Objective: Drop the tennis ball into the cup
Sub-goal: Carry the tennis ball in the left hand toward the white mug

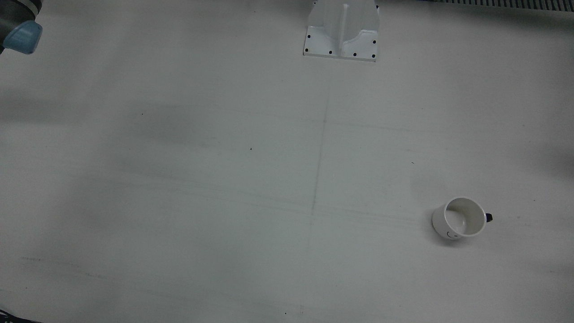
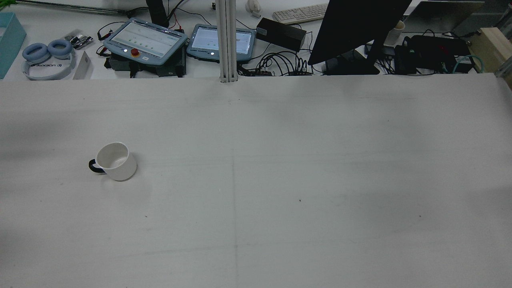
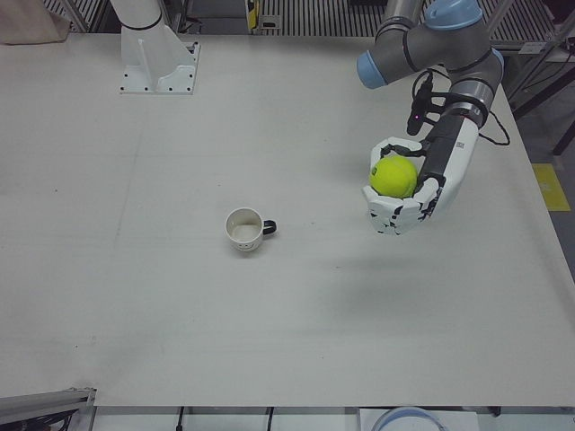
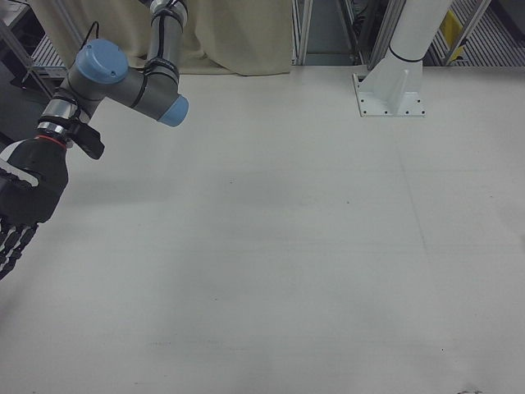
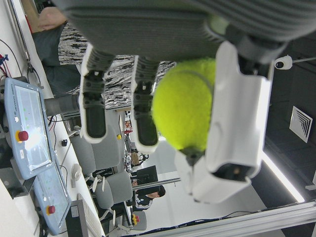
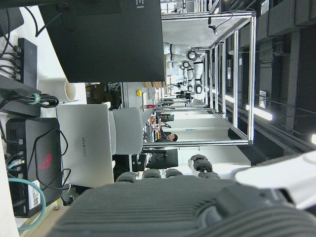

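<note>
A white cup with a dark handle stands upright on the table; it also shows in the front view and the rear view. It looks empty. My left hand is turned palm sideways, well to the right of the cup in the left-front view and above the table, shut on a yellow-green tennis ball. The ball sits between the fingers in the left hand view. My right hand is at the left edge of the right-front view, fingers spread, holding nothing.
A white arm pedestal stands at the table's far side. In the rear view, teach pendants, a monitor, cables and headphones lie beyond the table's edge.
</note>
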Robot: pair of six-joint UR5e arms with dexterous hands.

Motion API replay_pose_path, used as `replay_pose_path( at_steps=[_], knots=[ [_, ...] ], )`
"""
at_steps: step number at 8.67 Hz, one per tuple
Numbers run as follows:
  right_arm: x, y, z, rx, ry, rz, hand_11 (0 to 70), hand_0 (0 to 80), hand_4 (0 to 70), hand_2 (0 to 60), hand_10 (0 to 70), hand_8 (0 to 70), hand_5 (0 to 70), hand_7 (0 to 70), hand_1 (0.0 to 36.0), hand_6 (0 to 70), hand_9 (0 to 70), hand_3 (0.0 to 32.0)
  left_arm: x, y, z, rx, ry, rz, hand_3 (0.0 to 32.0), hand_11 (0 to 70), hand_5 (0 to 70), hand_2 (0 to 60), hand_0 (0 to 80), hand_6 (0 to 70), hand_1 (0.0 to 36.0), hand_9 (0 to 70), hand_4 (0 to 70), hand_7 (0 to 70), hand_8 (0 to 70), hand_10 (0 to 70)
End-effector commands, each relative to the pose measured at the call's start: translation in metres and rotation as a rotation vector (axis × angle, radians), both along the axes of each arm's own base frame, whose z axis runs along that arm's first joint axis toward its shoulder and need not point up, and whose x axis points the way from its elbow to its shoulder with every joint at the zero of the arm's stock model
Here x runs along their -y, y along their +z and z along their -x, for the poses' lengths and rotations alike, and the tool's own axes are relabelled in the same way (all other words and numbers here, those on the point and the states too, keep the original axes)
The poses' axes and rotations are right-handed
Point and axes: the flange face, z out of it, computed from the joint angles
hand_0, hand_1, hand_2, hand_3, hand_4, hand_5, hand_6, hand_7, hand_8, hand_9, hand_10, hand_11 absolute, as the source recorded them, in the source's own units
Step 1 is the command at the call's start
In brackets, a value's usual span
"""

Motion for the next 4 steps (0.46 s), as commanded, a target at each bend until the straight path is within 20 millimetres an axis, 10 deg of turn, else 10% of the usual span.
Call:
replay_pose_path(
  at_steps=[1, 4],
  knots=[
    [0.0, 0.0, 0.0, 0.0, 0.0, 0.0, 0.0, 0.0, 0.0, 0.0, 0.0, 0.0, 0.0, 0.0, 0.0, 0.0, 0.0, 0.0, -0.021, -0.012, -0.085, 0.131, 0.097, -0.087, 32.0, 47.9, 33.9, 60.0, 80.0, 70.0, 36.0, 47.6, 13.2, 66.3, 51.8, 31.4],
    [0.0, 0.0, 0.0, 0.0, 0.0, 0.0, 0.0, 0.0, 0.0, 0.0, 0.0, 0.0, 0.0, 0.0, 0.0, 0.0, 0.0, 0.0, -0.039, -0.027, -0.189, 0.127, 0.165, -0.126, 32.0, 47.7, 35.4, 60.0, 80.0, 70.0, 36.0, 46.6, 12.4, 63.2, 52.2, 31.3]
  ],
)
